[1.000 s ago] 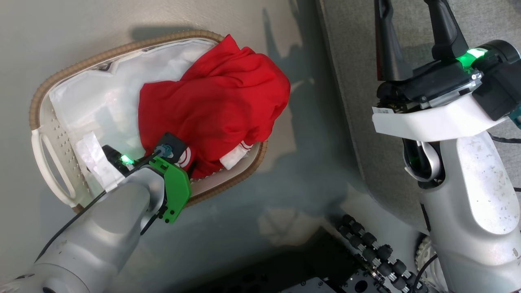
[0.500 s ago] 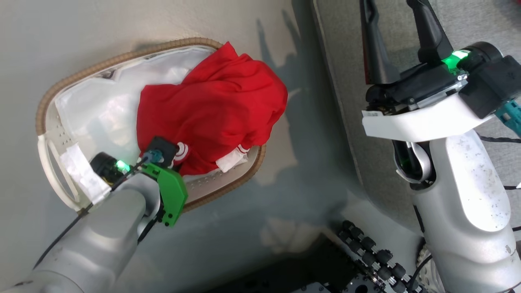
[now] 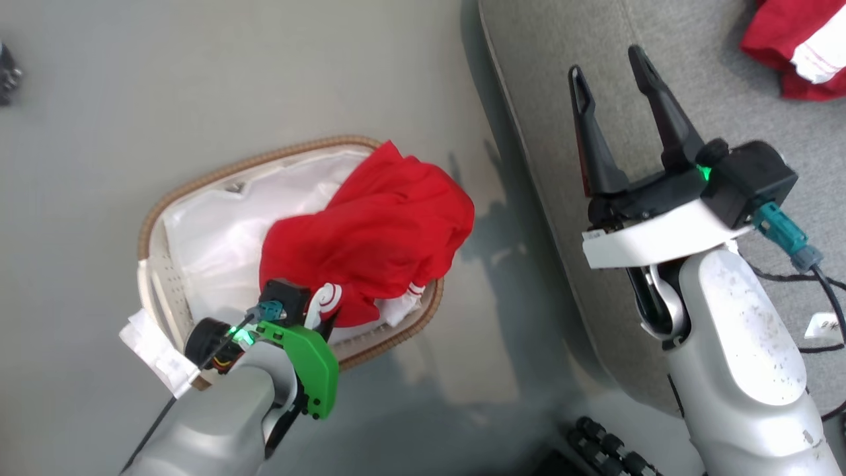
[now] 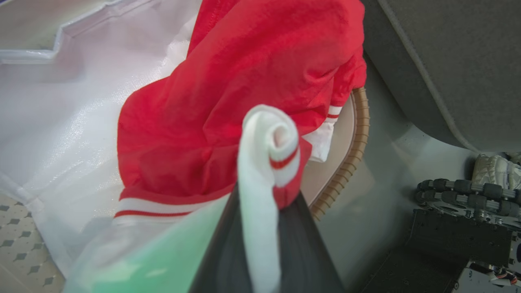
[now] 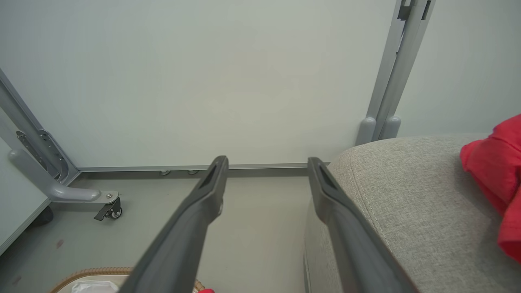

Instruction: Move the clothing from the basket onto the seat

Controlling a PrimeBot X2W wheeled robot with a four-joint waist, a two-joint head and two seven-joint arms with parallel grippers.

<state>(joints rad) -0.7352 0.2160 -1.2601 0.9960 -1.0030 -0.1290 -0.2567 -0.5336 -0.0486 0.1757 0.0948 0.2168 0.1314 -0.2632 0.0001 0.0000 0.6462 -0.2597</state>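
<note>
Clothing (image 3: 370,244) at basket (image 3: 297,147) rim, left end effector (image 4: 266,203) clamped on hem; right end effector (image 3: 608,63) spread over seat (image 3: 727,79)

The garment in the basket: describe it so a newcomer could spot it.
Left of the grey seat, a brown-rimmed oval basket stands on the floor. Heaped in it is the red garment. Unlike the other red garment on the seat, its white-striped cuff is pinched by the fingers of the left gripper.

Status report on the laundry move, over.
Left gripper shut on striped cuff of red garment in basket. Right gripper open, empty, at seat edge. Second red garment on seat. Nothing seen in the way.
</note>
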